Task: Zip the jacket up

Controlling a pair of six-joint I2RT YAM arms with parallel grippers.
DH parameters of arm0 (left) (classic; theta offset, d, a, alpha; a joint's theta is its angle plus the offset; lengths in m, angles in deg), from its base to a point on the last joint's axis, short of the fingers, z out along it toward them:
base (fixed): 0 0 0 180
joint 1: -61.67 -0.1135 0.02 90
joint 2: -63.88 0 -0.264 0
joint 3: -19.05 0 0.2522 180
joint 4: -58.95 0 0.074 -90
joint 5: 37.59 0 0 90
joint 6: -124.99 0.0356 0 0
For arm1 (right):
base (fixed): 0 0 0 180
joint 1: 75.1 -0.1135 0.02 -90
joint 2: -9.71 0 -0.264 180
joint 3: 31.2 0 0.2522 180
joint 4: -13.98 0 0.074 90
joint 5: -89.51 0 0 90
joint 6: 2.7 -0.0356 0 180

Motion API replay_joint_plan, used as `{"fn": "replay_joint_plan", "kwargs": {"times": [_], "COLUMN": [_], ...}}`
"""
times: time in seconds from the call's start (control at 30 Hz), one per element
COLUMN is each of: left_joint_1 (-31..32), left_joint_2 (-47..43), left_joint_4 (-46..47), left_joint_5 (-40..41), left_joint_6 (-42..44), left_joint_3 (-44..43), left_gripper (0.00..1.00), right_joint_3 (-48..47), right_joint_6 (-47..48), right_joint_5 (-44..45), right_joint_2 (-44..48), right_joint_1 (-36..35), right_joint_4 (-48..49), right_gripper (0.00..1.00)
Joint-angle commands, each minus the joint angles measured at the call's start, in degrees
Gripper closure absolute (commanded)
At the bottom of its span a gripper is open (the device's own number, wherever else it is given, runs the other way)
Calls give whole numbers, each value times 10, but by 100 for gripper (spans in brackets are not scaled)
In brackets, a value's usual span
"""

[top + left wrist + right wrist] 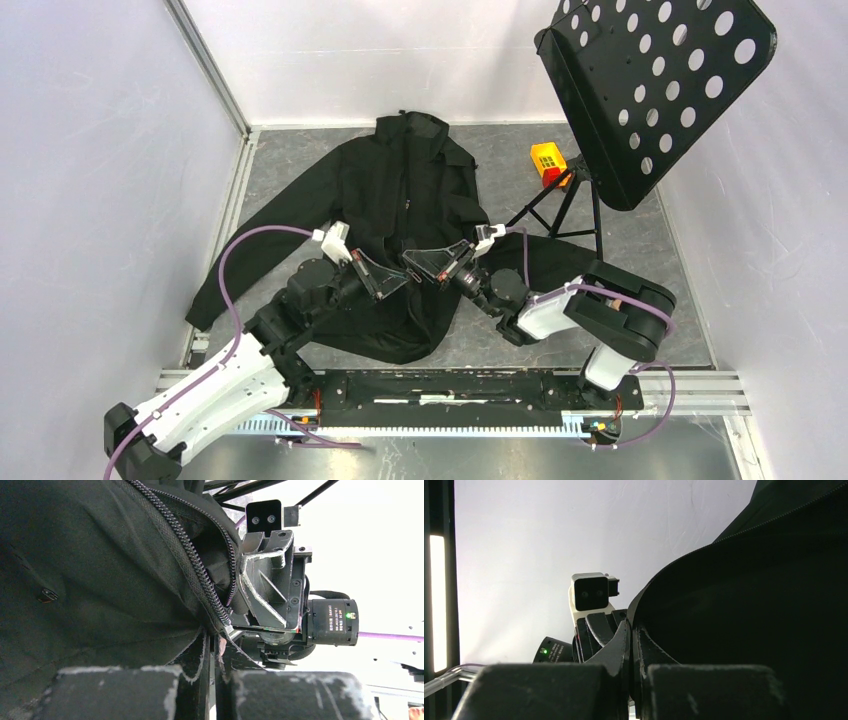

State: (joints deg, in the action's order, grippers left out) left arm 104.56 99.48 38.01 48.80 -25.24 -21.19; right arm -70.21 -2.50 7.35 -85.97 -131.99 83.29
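Black jacket lies spread on grey table, collar at far side; left gripper and right gripper meet at its lower front, each clamped on fabric at the zipper edge.

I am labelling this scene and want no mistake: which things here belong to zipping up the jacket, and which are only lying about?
For the job: jacket; zipper; left hand and right hand, both shut on the jacket's front.
Lying about: black perforated music stand; small orange-yellow box.
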Motion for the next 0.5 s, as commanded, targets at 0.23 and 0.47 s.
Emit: {"fn": "replay_joint_plan", "kwargs": {"times": [0.23,0.47], "left_joint_1": [46,72], "left_joint_2": [60,83], "left_joint_4": [-1,-7], "left_joint_5": [32,51], "left_joint_6": [103,97], "left_joint_3": [21,36], "left_gripper": [98,98], "right_joint_3": [-95,-102], "right_joint_6": [-37,-34], "right_joint_5": [26,36], "right_joint_2": [-49,-39], "right_joint_1": [-21,-22], "right_joint_4": [41,22], "right_gripper": [100,100]}}
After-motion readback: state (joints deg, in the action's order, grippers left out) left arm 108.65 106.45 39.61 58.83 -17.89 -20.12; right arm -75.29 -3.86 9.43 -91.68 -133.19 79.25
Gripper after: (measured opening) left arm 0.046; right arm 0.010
